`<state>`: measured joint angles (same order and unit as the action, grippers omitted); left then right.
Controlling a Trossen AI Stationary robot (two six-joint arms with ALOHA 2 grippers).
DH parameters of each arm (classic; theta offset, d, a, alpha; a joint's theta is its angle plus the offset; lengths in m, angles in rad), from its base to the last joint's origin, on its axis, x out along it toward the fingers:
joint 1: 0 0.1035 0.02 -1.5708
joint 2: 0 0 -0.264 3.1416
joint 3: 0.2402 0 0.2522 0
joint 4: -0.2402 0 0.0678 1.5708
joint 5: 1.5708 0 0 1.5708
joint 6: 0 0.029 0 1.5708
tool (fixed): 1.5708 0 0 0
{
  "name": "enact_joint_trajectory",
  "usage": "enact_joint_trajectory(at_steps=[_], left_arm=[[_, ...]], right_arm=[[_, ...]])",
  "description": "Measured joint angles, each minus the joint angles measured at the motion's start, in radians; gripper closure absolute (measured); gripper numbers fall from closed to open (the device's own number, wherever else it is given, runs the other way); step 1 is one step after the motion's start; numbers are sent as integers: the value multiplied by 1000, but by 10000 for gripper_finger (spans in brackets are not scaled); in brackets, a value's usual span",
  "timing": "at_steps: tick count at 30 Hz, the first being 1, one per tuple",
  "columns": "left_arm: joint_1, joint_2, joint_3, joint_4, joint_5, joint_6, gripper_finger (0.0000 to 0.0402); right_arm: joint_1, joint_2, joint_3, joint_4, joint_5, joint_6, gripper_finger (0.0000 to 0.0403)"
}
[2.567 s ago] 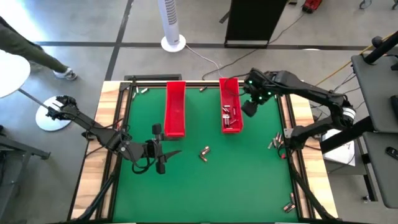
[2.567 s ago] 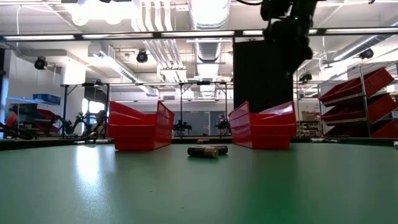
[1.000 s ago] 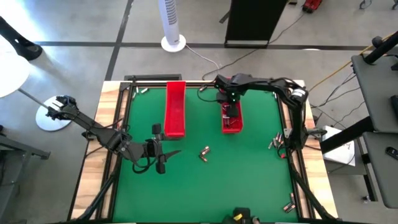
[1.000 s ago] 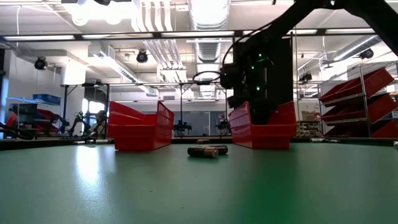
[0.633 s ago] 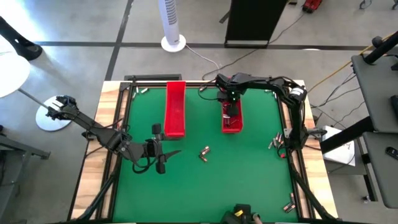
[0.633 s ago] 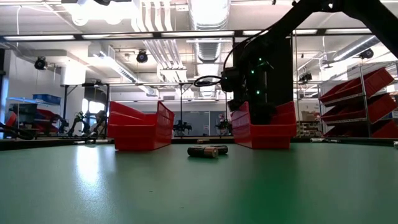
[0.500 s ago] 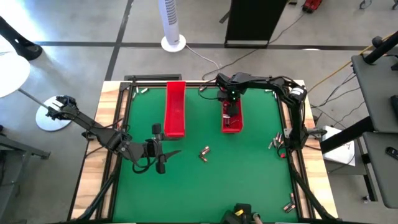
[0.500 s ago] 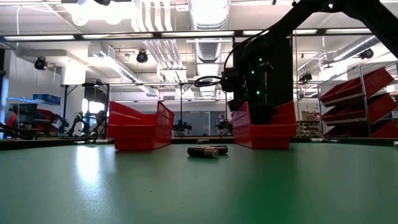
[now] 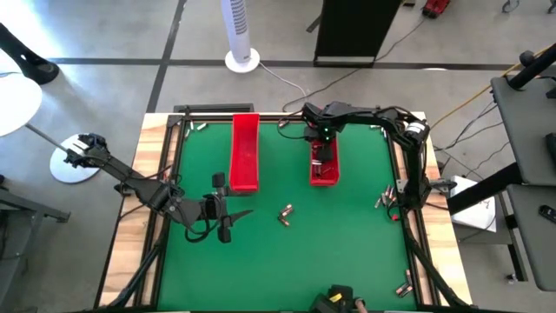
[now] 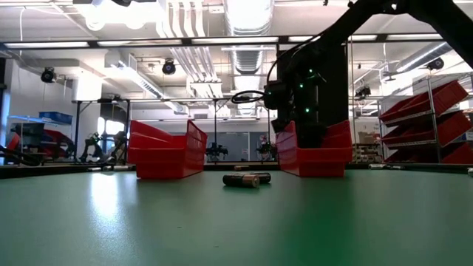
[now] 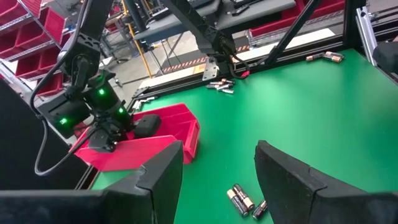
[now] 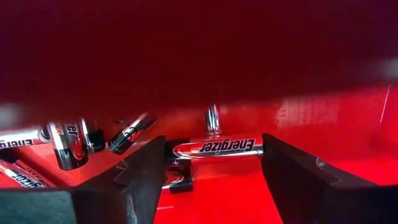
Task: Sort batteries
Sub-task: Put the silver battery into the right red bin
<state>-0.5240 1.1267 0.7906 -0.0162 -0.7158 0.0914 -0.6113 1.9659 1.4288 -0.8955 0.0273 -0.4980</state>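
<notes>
On the green bench (image 9: 347,243), the right end effector (image 9: 323,149), spread inside the red tray (image 9: 326,176), should release batteries (image 12: 217,148) low; the left end effector (image 9: 228,211) waits spread.

"Energizer" printed along battery (image 12: 219,147) lying in red tray (image 12: 348,130). Partial "Energizer" on upright battery (image 12: 67,144) nearby. Other batteries at left also partly legible: "Energizer".

Right gripper (image 9: 323,149) hides batteries (image 12: 217,148) in red tray (image 9: 323,176).
</notes>
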Motion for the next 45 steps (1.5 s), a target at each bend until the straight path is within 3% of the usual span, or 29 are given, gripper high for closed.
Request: enact_joint_trajectory(at_steps=[13, 22, 32, 40, 45], left_arm=[[0, -1, 0, 0, 0, 4, 222], [0, -1, 0, -1, 0, 5, 222], [0, -1, 0, 2, 0, 8, 222], [0, -1, 0, 2, 1, 5, 222], [-13, -2, 0, 1, 1, 1, 222]], right_arm=[[9, -46, 64, -100, 2, 36, 102], [55, -271, 101, -264, 2, 176, 114], [340, -546, 4, -422, -1, 544, 149], [580, -674, -229, -485, -13, 901, 141], [687, -731, -412, -480, -49, 1009, 149]])
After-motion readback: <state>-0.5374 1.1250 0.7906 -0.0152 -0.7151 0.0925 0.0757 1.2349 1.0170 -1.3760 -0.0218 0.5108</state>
